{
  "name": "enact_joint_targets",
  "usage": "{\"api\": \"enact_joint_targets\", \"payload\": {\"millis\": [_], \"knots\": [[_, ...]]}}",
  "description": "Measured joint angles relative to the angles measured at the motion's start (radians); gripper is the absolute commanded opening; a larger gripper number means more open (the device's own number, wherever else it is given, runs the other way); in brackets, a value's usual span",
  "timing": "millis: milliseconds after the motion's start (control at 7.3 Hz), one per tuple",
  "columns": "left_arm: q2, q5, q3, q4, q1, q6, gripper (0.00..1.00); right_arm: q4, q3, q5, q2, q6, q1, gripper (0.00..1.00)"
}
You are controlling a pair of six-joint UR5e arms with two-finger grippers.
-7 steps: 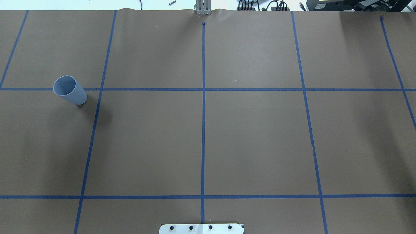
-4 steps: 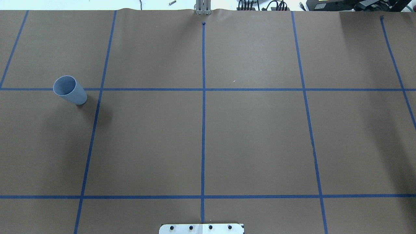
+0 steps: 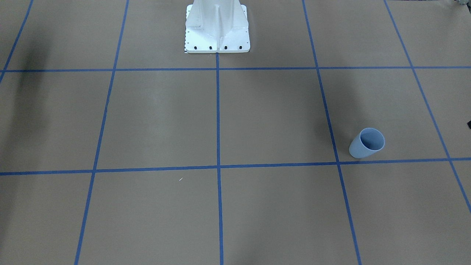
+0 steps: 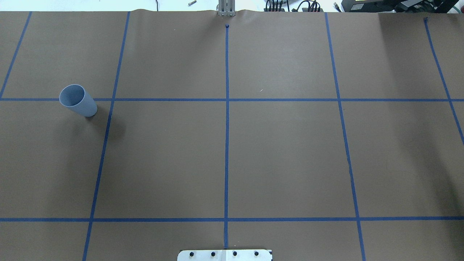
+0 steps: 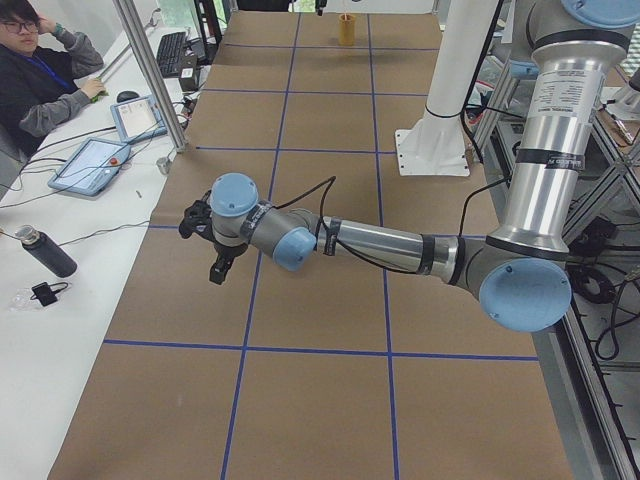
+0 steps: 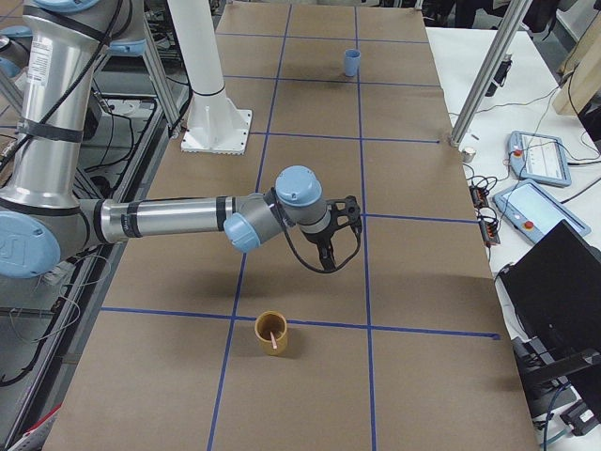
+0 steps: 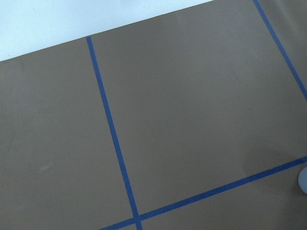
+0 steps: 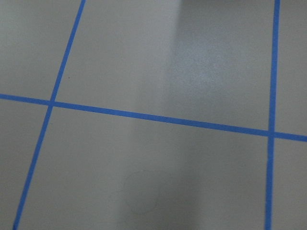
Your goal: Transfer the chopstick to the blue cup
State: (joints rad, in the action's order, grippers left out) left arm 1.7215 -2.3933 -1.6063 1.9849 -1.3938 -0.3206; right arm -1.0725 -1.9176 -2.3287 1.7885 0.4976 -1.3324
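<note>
The blue cup (image 4: 78, 100) stands upright at the table's left, beside a tape line; it also shows in the front view (image 3: 367, 142), far off in the exterior right view (image 6: 351, 62), and at the edge of the left wrist view (image 7: 303, 181). A pale pink chopstick (image 6: 273, 341) stands in a brown cup (image 6: 271, 333) at the table's right end, also seen far off in the exterior left view (image 5: 346, 28). My left gripper (image 5: 216, 274) hovers above the table; my right gripper (image 6: 326, 261) hovers just beyond the brown cup. Both are open.
The white robot pedestal (image 3: 217, 29) stands at the table's middle near edge. A metal post (image 6: 479, 85) rises at the far edge. An operator (image 5: 40, 70) sits at a side desk with tablets (image 5: 90, 165) and a bottle (image 5: 45, 252).
</note>
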Motion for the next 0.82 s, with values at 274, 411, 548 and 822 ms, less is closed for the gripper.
{"api": "enact_joint_targets", "payload": {"millis": [274,411,548,822], "knots": [[0.004,0.113,-0.052,0.004,0.193,-0.285,0.99,-0.067,-0.059,0.148,-0.051,0.255,0.192,1.00],[0.011,0.177,-0.056,0.005,0.276,-0.374,0.99,-0.126,-0.075,0.201,-0.083,0.302,0.244,1.00],[0.016,0.214,-0.051,0.005,0.330,-0.420,0.98,-0.160,-0.083,0.225,-0.102,0.319,0.268,1.00],[0.019,0.235,-0.030,0.005,0.375,-0.442,0.29,-0.179,-0.086,0.237,-0.113,0.327,0.284,1.00]]}}
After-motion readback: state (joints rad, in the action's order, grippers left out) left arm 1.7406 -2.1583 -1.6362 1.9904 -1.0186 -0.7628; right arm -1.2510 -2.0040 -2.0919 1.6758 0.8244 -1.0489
